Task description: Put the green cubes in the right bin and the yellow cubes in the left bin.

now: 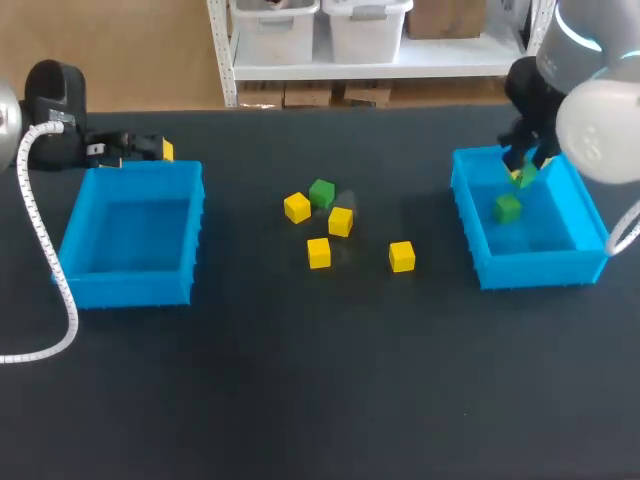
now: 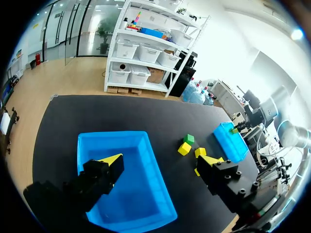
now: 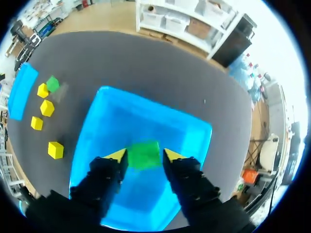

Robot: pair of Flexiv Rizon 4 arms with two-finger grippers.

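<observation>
Landmark: the open blue plastic right bin [image 1: 540, 270] on the black tabletop [image 1: 300, 390]. The right claw [image 1: 527, 162] hangs over the back half of the right bin. Its two fingers are opening on opposite sides of a small green cube [image 3: 144, 154], which is in the air above the bin floor. A second green cube [image 1: 507, 208] lies on the floor inside the right bin, just in front of the one in the air. Outside the right bin, toward the middle of the tabletop, the first yellow cube [image 1: 401, 256] sits alone, nearest to it. Farther from the right bin are the second yellow cube [image 1: 340, 221] and the third yellow cube [image 1: 318, 252], near each other but apart. The fourth yellow cube [image 1: 297, 207] is the farthest of the group from the right bin, and a third green cube [image 1: 321, 193] sits just beside it. Well apart from the right bin, at the opposite end of the tabletop, stands the matching blue plastic left bin [image 1: 130, 290], with no cubes visible in it. The left claw [image 2: 161, 159] is at that far end by the left bin's back rim, fingers spread wide with nothing between them.
</observation>
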